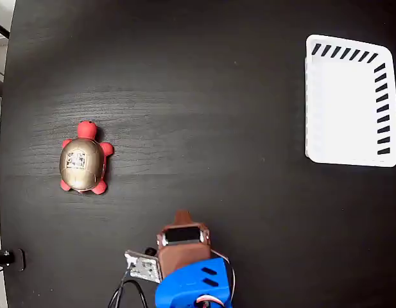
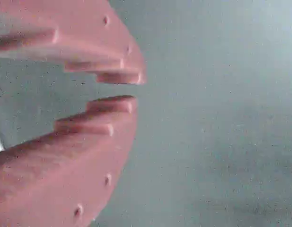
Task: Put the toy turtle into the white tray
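Observation:
The toy turtle (image 1: 84, 163) lies on the black table at the left in the fixed view, its golden-tan shell up and its red head pointing to the top of the picture. At the far right lies the white tray (image 1: 345, 102), with nothing in it and dark slots along its top and right sides. My gripper (image 1: 181, 217) sits at the bottom centre, folded close to the blue arm, well apart from both. In the wrist view its reddish stepped fingers (image 2: 112, 106) nearly meet, leaving a thin slit, and hold nothing (image 2: 123, 90). That view shows neither turtle nor tray.
A bare stretch of black table (image 1: 204, 128) lies between the turtle and the tray. The blue arm base (image 1: 192, 282) and its cables occupy the bottom edge. The table's left edge (image 1: 6, 128) runs close to the turtle.

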Action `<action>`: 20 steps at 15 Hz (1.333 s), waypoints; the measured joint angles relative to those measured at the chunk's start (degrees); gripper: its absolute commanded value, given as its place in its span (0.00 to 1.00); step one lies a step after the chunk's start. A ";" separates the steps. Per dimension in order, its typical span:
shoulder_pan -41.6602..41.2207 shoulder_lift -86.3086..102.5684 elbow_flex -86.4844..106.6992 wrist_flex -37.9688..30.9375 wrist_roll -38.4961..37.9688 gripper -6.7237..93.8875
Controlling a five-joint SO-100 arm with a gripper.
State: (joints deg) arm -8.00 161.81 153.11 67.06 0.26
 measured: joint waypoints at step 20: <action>-22.06 -79.37 -69.35 13.01 -22.94 0.06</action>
State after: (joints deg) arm -30.06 82.44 83.76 80.07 -22.68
